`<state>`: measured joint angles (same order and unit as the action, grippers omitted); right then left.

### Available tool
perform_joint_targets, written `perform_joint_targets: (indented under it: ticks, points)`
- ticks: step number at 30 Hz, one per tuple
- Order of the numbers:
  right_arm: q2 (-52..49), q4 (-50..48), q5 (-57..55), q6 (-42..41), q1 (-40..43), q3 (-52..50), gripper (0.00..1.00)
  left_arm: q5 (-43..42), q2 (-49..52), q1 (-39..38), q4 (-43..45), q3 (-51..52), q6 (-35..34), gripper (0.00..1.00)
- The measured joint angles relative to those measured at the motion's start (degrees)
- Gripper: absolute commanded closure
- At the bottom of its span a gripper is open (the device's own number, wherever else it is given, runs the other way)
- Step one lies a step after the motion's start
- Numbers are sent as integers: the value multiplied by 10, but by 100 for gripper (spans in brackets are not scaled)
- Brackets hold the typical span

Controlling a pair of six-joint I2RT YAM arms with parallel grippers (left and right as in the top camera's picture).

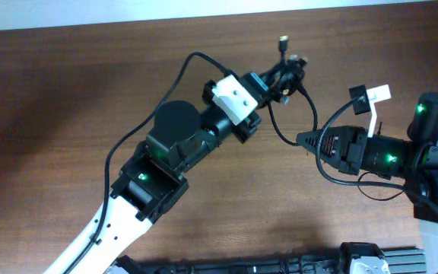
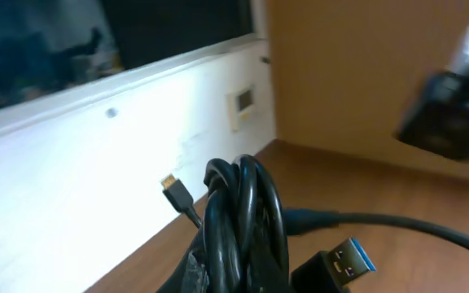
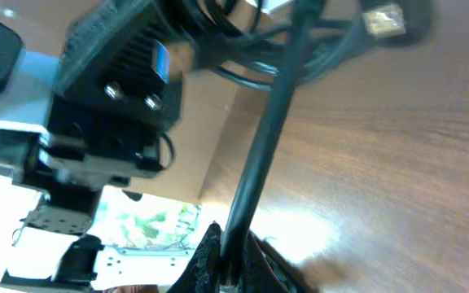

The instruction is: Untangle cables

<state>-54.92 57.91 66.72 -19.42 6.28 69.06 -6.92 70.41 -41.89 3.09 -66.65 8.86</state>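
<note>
The cables are a knot of thin black cords near the table's far edge, with a small plug sticking up. My left gripper is shut on the bunch, and a blue-tongued USB plug and a small gold connector poke out beside it. One strand loops down from the knot to my right gripper. That gripper is shut on this strand, which runs up toward the left gripper's body.
The table's far edge lies just behind the knot, with a white wall beyond it. A white tag sticks up from the right arm. Dark equipment lines the front edge.
</note>
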Motion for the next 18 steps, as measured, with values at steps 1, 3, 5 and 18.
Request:
perform_joint_targets:
  ticks: [1,3,5,18]
  points:
    - [0,11,-7,1,0,0,94,11,0,-1,2,0,-6,100]
    - [0,37,-24,4,0,0,79,34,0,0,7,0,-13,100]
    - [0,49,-38,7,0,0,60,54,0,1,9,0,-14,100]
    - [0,53,-69,12,0,0,23,67,-25,2,-30,0,18,100]
